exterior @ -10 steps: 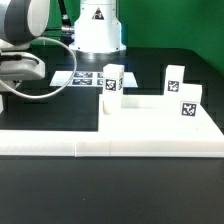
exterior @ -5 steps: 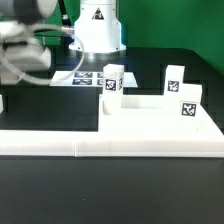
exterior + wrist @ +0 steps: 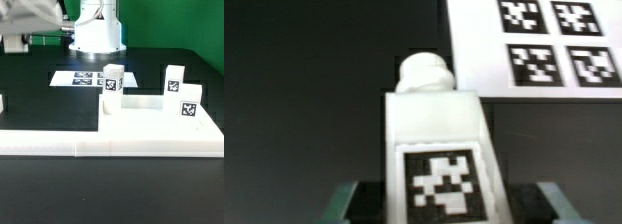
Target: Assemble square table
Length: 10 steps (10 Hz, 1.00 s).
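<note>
Black tabletop fills the scene, with a green wall behind and the arm's white base (image 3: 97,30) standing at the back. Up in the exterior view's top left corner sits the gripper (image 3: 18,42), mostly cut off by the frame edge there, but the wrist view tells the story: the gripper (image 3: 445,200) is clamped on a white leg post (image 3: 438,140), its dark fingers (image 3: 345,200) pressed against either side of the tagged end, the rounded peg end pointing away from the camera. Beneath that held post lies the marker board (image 3: 553,45), its four tags off to one side. On the table, the square slab (image 3: 160,118) rests against the long white border rail (image 3: 110,143) on the exterior view's right, and three more leg posts stand upright on or right behind it: one (image 3: 112,84) near its corner, one (image 3: 174,80) further back, one (image 3: 187,103) at the far right. No containers out here. Compared with a second ago, the arm has lifted up and away, clearing the marker board (image 3: 85,77), while the slab and standing posts haven't budged.
</note>
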Available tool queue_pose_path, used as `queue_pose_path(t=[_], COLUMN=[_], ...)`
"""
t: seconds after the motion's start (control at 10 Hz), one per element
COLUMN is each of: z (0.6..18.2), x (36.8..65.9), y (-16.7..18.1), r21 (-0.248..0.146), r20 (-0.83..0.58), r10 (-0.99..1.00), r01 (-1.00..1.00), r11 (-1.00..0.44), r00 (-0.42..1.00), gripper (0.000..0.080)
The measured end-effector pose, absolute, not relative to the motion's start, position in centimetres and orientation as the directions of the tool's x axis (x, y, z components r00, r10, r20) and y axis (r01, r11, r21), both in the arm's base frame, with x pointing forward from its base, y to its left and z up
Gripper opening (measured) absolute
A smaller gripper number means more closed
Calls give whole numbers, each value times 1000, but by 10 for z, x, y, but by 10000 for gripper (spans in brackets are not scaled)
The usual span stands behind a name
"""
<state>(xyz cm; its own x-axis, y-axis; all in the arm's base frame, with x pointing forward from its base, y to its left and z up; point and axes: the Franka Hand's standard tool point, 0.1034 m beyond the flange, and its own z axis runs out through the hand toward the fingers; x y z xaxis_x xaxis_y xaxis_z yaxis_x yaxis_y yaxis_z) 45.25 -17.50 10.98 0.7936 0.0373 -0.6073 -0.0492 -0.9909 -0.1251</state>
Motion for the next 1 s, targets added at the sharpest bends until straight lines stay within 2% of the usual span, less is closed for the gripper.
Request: queue_pose_path(t=[0.2,0.3,0.4,0.5,0.7,0.8,1.0], z=[108,115,131,144,153,151,151], x=[455,458,471,500,552,563,563], y=[-179,-172,-153,-127,-85,-71,-81], r21=[-113,-107,-107,-95,-35,-30,-26], r20=[-511,-470,-436,-352,-193,-127,-10], r10=[18,-18,-45,-98,-160,-133,-143], r01=[-47,-78,-102,-140,-170,-137,-143], r11=[-992,-991,-989,-986,-985,-990,-989], r00=[859,882,899,931,968,983,990], gripper=[291,291,291,291,291,291,291])
